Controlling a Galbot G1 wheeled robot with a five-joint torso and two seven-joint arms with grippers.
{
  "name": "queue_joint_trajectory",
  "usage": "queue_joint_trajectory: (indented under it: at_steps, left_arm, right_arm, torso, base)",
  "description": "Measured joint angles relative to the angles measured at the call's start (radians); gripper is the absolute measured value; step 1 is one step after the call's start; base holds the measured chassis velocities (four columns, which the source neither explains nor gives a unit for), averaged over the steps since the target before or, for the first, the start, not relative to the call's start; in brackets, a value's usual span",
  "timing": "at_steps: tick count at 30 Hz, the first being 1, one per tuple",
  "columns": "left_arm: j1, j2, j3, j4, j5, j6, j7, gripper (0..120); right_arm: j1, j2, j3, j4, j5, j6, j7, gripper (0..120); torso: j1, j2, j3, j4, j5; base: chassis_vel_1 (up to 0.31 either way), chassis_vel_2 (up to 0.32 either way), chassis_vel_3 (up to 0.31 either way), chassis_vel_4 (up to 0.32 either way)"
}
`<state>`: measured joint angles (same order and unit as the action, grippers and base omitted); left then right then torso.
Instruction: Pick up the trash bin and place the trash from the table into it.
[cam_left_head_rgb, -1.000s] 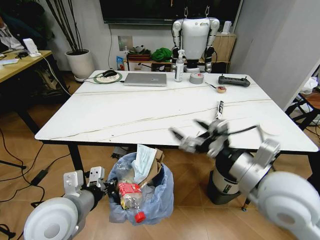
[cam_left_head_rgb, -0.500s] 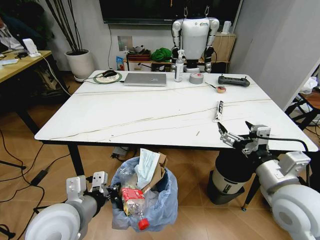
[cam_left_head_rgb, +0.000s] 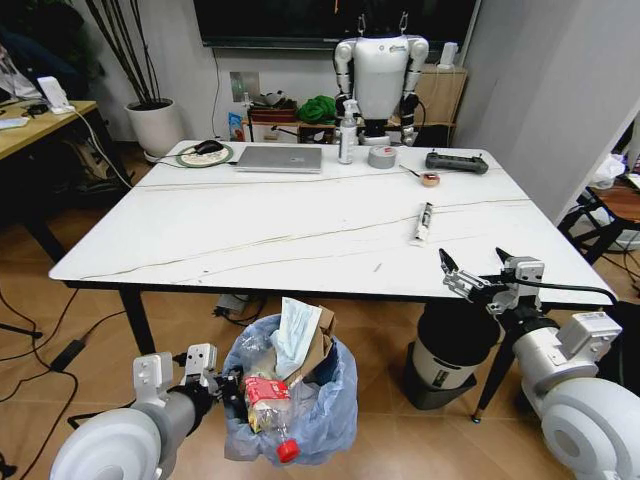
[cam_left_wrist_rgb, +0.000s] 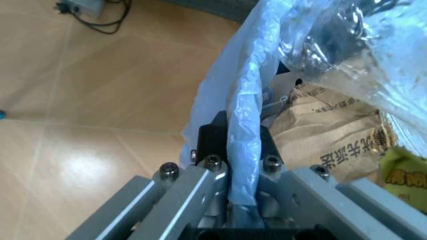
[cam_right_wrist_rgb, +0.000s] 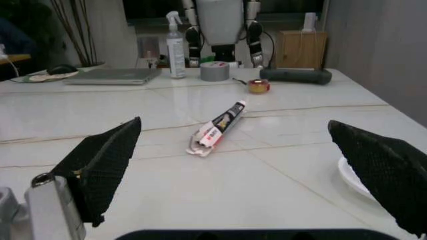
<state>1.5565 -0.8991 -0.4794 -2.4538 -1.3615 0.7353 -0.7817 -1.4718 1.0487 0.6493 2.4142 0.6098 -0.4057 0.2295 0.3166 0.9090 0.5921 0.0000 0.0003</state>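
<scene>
Crinkly light-blue plastic is lining the trash bin (cam_left_head_rgb: 290, 400), which is standing below the near edge of the table (cam_left_head_rgb: 250, 230), stuffed with a red-labelled bottle (cam_left_head_rgb: 266, 398), brown cardboard (cam_left_head_rgb: 316, 345) and a tissue (cam_left_head_rgb: 292, 330). The left gripper (cam_left_head_rgb: 215, 382) is pinching the bag's rim (cam_left_wrist_rgb: 243, 145) with its jaws pressed together on it. Out on the tabletop a squeezed tube (cam_right_wrist_rgb: 217, 129) is lying near the right side. The right gripper (cam_left_head_rgb: 470, 275) is hovering at that corner with jaws spread wide.

Trash bin (cam_left_head_rgb: 300, 400) below table (cam_left_head_rgb: 250, 230) edge, trash (cam_left_head_rgb: 295, 335) inside.
</scene>
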Motion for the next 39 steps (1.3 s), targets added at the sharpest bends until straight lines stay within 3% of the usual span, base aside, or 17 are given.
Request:
queue_joint_trajectory:
  at_steps: [9,18,21,33,39]
  left_arm:
    - [0.001,0.002,-0.001,-0.001,0.003,0.000,0.004,0]
    - [0.013,0.001,0.010,-0.006,0.030,0.000,0.029,0]
    - [0.018,0.011,0.011,-0.012,0.039,0.000,0.029,0]
    - [0.020,0.029,-0.003,-0.022,0.037,0.000,0.032,0]
    - [0.021,0.032,-0.009,-0.025,0.030,0.000,0.032,0]
  right_arm:
    - [0.028,-0.030,-0.009,-0.010,0.041,0.009,0.019,100]
    - [0.177,-0.103,-0.094,-0.050,0.237,-0.015,0.124,100]
    - [0.352,-0.136,-0.207,-0.152,0.309,-0.031,0.165,100]
    - [0.677,-0.156,-0.412,-0.344,0.459,-0.088,0.219,100]
    - [0.880,-0.145,-0.545,-0.453,0.626,-0.153,0.337,100]
  torso:
    - [0.000,0.000,0.000,-0.0002,0.0000]
    - [0.000,0.000,0.000,-0.0002,-0.0009]
    - [0.000,0.000,0.000,0.0004,-0.0006]
    - [0.000,0.000,0.000,-0.0001,-0.0005]
    - [0.000,0.000,0.000,0.0001,-0.0004]
  base:
    - [-0.166,-0.172,0.168,0.166]
    - [-0.040,-0.037,0.030,0.035]
    - [0.037,0.022,-0.021,-0.020]
    - [0.000,0.000,0.000,0.000]
    - [0.000,0.000,0.000,0.000]
